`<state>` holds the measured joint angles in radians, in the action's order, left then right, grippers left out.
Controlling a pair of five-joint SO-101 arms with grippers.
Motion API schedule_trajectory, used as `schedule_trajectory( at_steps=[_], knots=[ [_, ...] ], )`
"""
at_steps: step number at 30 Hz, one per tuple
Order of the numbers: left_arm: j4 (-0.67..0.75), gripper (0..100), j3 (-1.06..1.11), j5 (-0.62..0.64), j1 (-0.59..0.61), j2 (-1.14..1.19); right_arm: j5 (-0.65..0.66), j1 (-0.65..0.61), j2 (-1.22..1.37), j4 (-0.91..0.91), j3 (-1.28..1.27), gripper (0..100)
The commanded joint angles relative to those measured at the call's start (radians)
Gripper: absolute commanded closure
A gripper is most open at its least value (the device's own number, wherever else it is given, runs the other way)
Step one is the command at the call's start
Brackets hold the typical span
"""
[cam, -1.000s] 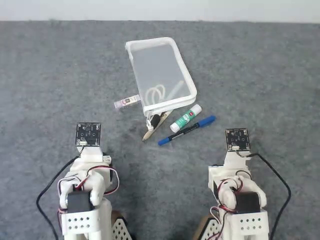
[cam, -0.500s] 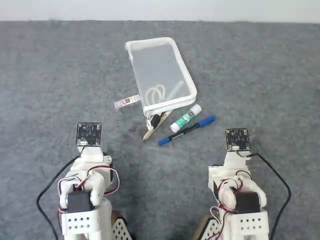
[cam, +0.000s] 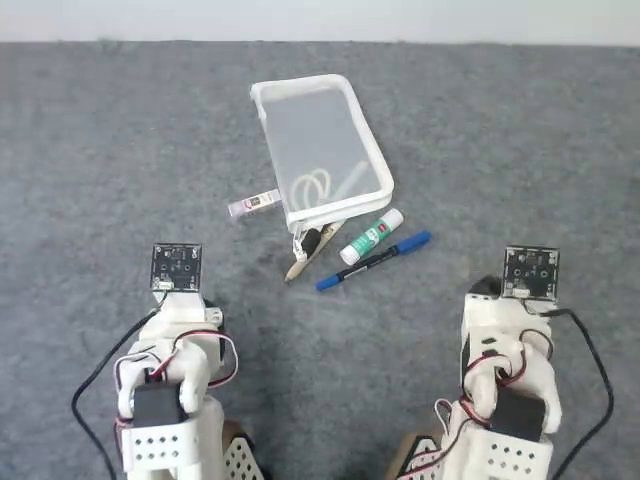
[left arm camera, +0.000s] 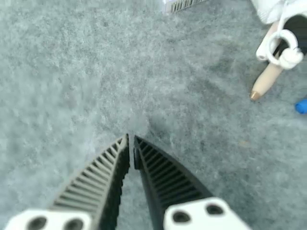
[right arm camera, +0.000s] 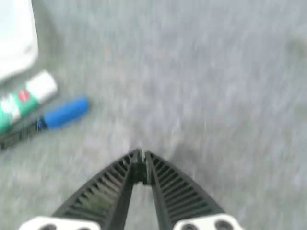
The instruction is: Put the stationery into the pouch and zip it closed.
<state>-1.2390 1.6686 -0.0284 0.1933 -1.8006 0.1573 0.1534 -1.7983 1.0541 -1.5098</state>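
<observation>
1. The left claw [left arm camera: 131,140] has its jaws drawn together to a hairline gap and grips nothing. The right claw [right arm camera: 141,154] has its tips touching and is also empty.
2. The translucent white zip pouch [cam: 320,150] lies flat beyond the stationery, and a coiled white cord is inside it.
3. At its near edge lie the white glue stick with green label [cam: 371,236] and the blue-capped black marker pen [cam: 373,261], side by side. The tan wooden stick [cam: 298,265] and the small clear labelled piece [cam: 253,204] lie toward the left arm's side.
4. Key relation: the marker lies ahead of the right claw and toward the left arm's side. Its long axis runs diagonally, with the blue cap [right arm camera: 64,112] nearest the right arm. Judgement: the right arm is better placed for it.
5. The surface is a grey felted tabletop [cam: 110,130], with a pale wall [cam: 320,18] behind.
</observation>
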Motion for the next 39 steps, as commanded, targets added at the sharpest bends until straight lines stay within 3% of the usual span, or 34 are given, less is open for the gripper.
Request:
schedule_trajectory(
  at_steps=[1, 7, 11, 17, 22, 26, 30, 39],
  knots=[
    [0.038, 99, -0.091, -0.095, 0.003, -0.017, 0.034, 0.024, -0.010, -0.044, 0.120, 96.1],
    [0.025, 99, -0.061, -0.293, 0.005, -0.017, 0.098, -0.077, 0.004, 0.038, 0.313, 95.3],
    [0.014, 99, -0.061, -0.295, 0.005, -0.017, 0.114, -0.205, 0.128, 0.096, 0.473, 95.7],
    [0.012, 99, -0.064, -0.296, 0.006, -0.017, 0.103, -0.363, 0.522, 0.157, 0.727, 95.7],
    [0.032, 97, -0.076, -0.290, 0.097, -0.017, -0.006, -0.479, 0.819, 0.176, 0.899, 90.7],
    [0.032, 87, -0.082, -0.173, 0.137, -0.017, -0.141, -0.553, 1.017, 0.168, 0.996, 82.3],
    [0.034, 78, -0.079, -0.097, 0.137, -0.017, -0.198, -0.634, 1.199, 0.168, 1.114, 83.0],
    [0.034, 78, -0.076, -0.091, 0.137, -0.017, -0.430, -0.684, 1.653, 0.168, 1.458, 85.0]
  ],
)
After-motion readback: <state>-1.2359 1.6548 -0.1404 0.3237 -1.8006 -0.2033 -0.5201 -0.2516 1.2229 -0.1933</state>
